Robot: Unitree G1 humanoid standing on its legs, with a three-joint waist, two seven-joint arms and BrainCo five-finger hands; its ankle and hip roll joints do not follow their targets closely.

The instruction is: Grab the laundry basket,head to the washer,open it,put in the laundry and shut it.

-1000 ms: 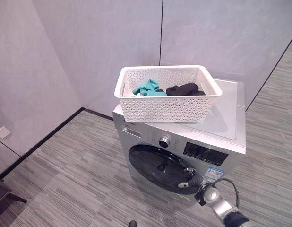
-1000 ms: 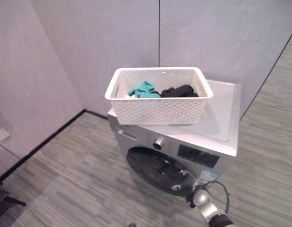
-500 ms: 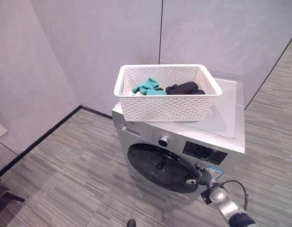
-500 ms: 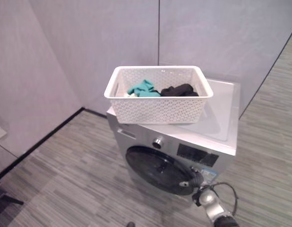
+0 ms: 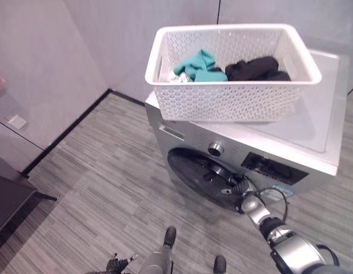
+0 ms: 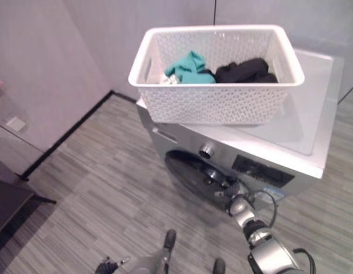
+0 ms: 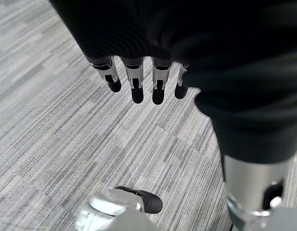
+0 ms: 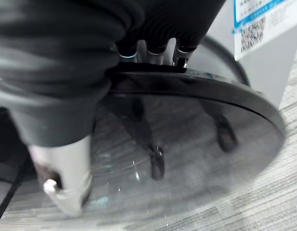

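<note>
A white perforated laundry basket stands on top of the silver washer. Inside it lie a teal garment and a black garment. The washer's round dark door faces the floor space below the basket. My right hand is at the door's right edge. In the right wrist view its fingers hook over the door's rim, tips hidden behind it, and the door stands slightly off the washer front. My left hand hangs open above the floor, holding nothing.
Grey walls meet in a corner behind the washer. A dark piece of furniture stands at the lower left. A control knob and a dark display panel sit above the door. Grey plank floor spreads left of the washer.
The camera has come closer and tilted down, so the washer and basket look larger. My right hand has stayed at the door's right edge.
</note>
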